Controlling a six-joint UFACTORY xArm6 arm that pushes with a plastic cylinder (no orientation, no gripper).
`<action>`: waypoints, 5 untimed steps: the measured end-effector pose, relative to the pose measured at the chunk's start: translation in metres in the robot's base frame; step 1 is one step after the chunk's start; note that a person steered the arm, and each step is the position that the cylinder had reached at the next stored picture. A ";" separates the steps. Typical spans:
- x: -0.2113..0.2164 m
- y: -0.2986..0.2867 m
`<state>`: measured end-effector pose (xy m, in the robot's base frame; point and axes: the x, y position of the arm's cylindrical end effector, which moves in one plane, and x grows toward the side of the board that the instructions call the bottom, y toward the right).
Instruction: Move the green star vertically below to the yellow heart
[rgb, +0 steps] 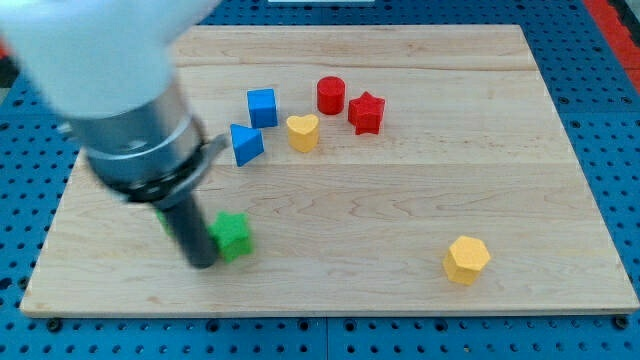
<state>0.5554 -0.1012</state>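
Camera view: rod comes down from the view's upper left, blurred wide body, dark shaft ending in my tip (200, 262) on the wooden board (400, 230). No claw on this rig, just a bare rod, so nothing to open, close or clamp. Tip sits at the left side of the green star (234, 237), touching or as good as touching; blur makes exact contact hard to call. A bit of green also shows behind the shaft on its left, cannot tell what it is.

Green star lies in the board's lower left. Yellow heart (303, 131) is up and to the view's right of it, in a cluster: blue triangle (245, 143) just beside its left, blue cube (262, 107) up-left, red cylinder (331, 95) and red star (366, 112) to its right. Yellow hexagon (466, 260) sits well apart at the lower right, not involved.

Key relation: star lies to the view's right of the tip, and the goal spot, straight below the heart, also lies to the view's right of the star. So tip, star and goal run roughly in one line, left to right. Judgement: a rightward push should do it; star is already lower than the heart, it only needs shifting across until it lines up under it. Risk: off-centre contact could spin the star or let it slip toward the view's top or bottom.
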 end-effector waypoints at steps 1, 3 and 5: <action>-0.008 0.011; -0.021 0.056; -0.041 0.061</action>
